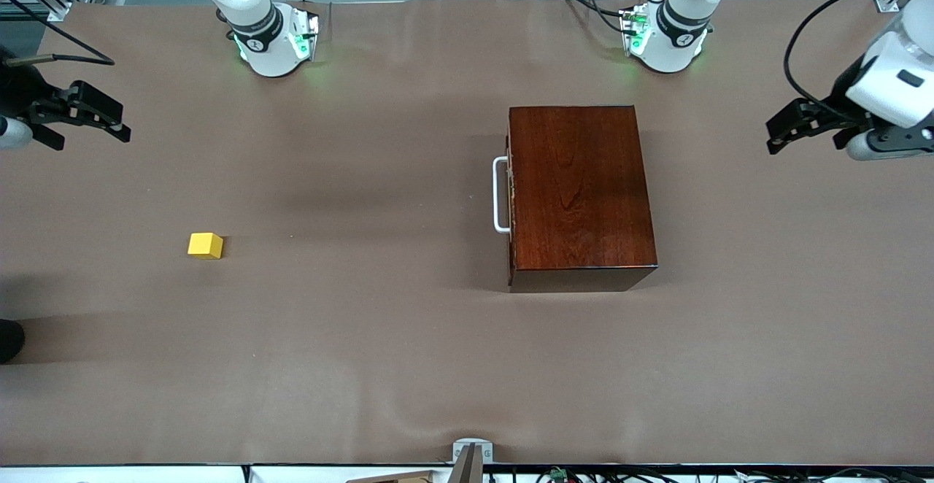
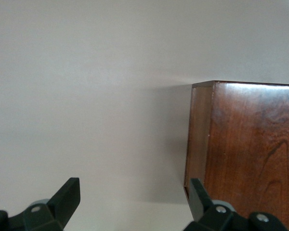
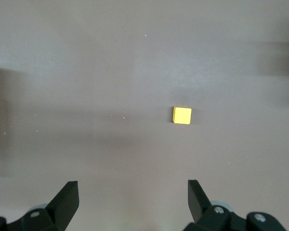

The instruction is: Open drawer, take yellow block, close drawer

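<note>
Drawer (image 1: 511,195) shut flush in the dark wooden box (image 1: 580,195); white handle (image 1: 500,195) faces the right arm's end of the tabletop (image 1: 408,366). From the box, the yellow block (image 1: 205,245) lies at about 9 o'clock in the front view, well apart, slightly nearer the front camera, resting alone on bare tabletop.

Left gripper (image 1: 779,133) hangs over the tabletop's left-arm end, at 3 o'clock from the box; jaws wide, nothing held.

Right gripper (image 1: 109,124) hangs over the right-arm end, roughly 11 o'clock from the block; jaws wide, nothing held.
</note>
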Action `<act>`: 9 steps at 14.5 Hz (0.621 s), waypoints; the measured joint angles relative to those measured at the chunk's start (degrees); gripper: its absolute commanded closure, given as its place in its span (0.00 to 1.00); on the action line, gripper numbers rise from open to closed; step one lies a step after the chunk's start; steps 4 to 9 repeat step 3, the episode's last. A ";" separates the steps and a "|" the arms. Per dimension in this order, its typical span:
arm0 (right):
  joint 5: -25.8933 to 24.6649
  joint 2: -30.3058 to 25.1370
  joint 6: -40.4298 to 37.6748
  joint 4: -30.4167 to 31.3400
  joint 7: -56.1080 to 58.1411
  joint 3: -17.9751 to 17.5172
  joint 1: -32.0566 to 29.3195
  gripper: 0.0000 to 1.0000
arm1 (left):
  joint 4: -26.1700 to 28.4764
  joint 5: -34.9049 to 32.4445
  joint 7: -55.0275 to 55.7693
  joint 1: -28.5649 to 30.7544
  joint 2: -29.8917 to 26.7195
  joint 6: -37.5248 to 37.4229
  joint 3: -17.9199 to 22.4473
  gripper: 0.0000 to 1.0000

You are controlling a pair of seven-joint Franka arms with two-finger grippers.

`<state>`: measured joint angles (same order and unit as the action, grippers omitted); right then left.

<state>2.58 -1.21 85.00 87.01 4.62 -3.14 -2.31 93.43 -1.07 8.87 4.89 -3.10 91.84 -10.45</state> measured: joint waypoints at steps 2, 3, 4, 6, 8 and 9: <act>0.00 0.00 -0.03 0.00 0.00 0.01 0.00 0.00 | -0.22 0.00 -1.17 1.52 -0.01 -0.11 -0.34 0.00; 0.00 0.00 -0.03 0.00 0.00 0.01 0.00 0.00 | -0.29 0.00 -1.45 1.78 -0.01 -0.28 -0.55 0.00; 0.00 0.00 -0.03 0.00 0.00 0.01 0.00 0.00 | -0.29 0.00 -1.45 1.78 -0.01 -0.28 -0.55 0.00; 0.00 0.00 -0.03 0.00 0.00 0.01 0.00 0.00 | -0.29 0.00 -1.45 1.78 -0.01 -0.28 -0.55 0.00; 0.00 0.00 -0.03 0.00 0.00 0.01 0.00 0.00 | -0.29 0.00 -1.45 1.78 -0.01 -0.28 -0.55 0.00; 0.00 0.00 -0.03 0.00 0.00 0.01 0.00 0.00 | -0.29 0.00 -1.45 1.78 -0.01 -0.28 -0.55 0.00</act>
